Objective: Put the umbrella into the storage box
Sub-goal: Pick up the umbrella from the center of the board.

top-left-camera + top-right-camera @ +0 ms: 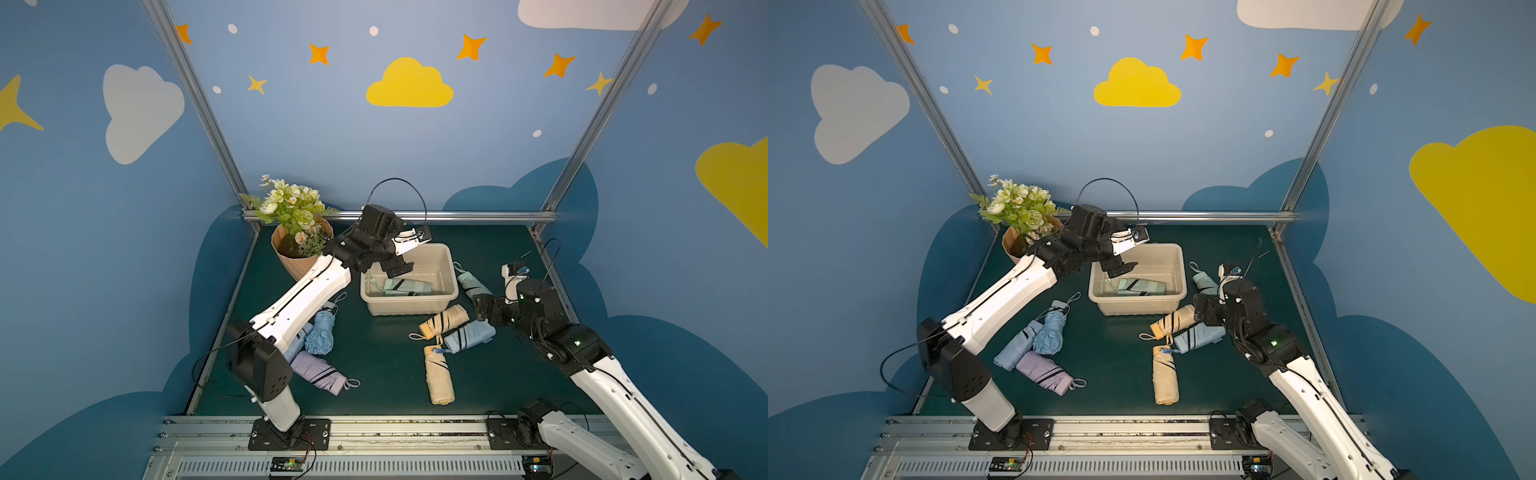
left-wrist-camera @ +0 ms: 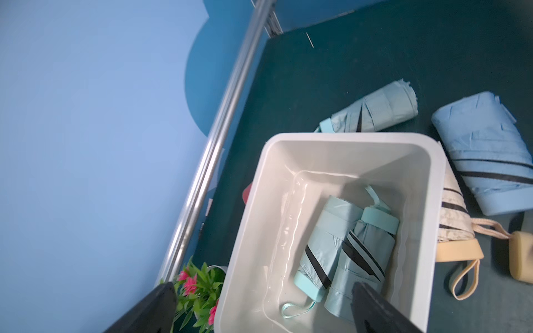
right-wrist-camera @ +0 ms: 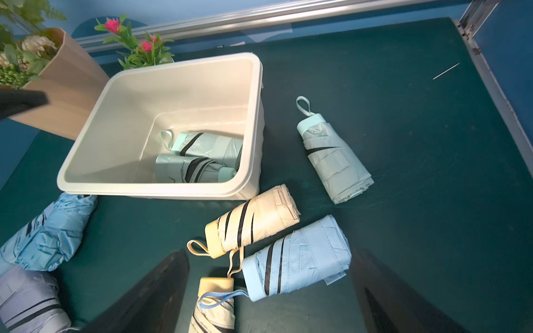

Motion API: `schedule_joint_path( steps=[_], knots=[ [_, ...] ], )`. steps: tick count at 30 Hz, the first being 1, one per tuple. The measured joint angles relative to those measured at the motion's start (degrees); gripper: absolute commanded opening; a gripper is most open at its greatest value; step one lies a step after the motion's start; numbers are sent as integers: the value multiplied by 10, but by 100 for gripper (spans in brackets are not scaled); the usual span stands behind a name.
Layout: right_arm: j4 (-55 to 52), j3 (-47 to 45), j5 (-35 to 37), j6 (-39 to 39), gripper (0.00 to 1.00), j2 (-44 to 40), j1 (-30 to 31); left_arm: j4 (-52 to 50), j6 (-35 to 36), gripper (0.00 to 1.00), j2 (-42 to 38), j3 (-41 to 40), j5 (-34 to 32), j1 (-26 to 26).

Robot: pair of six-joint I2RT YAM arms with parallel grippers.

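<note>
My L hand [image 1: 404,258] hung open & empty over the storage box [image 1: 409,306], two mint umbrellas [image 2: 323,242] lying inside, so drop looked done; next, I reckoned, my R hand [image 3: 269,259], open above the table [image 3: 403,144], should close on the cream striped umbrella [image 3: 253,219] just beside the box.

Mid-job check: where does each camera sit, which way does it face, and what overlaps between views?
Top views: high behind the arms, looking down and forward over the green table; left arm and right arm show in both.
Left wrist: above the storage box, looking into it at two mint umbrellas; open left tool shows.
Right wrist: over the table right of the box, facing it across a cream umbrella and a blue umbrella; open right tool shows.
Shared: both wrist views show the box holding the mint umbrellas.
</note>
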Motion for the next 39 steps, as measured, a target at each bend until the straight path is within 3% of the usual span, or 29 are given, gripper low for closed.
schedule_joint_path(
  steps=[6, 9, 14, 20, 30, 34, 39],
  knots=[
    [-5, -14, -13, 30, 92, 0, 26, 129, -136, 100, -145, -158, -19, 0],
    [-13, -14, -14, 48, 90, 0, 53, 169, -234, 100, -203, -221, -62, 5],
    [-46, -14, -14, 87, 89, 4, 108, 165, -398, 100, -268, -269, -116, 45],
    [-102, -14, -5, 158, 89, 7, 176, 141, -543, 100, -342, -330, -138, 79],
    [-155, -35, 27, 312, 93, 38, 325, 71, -715, 100, -412, -423, -174, 89],
    [-151, -41, 35, 348, 96, 109, 385, 64, -755, 100, -424, -441, -179, 91],
    [-141, -31, 1, 349, 97, 231, 398, 55, -769, 100, -424, -442, -178, 99]
  ],
)
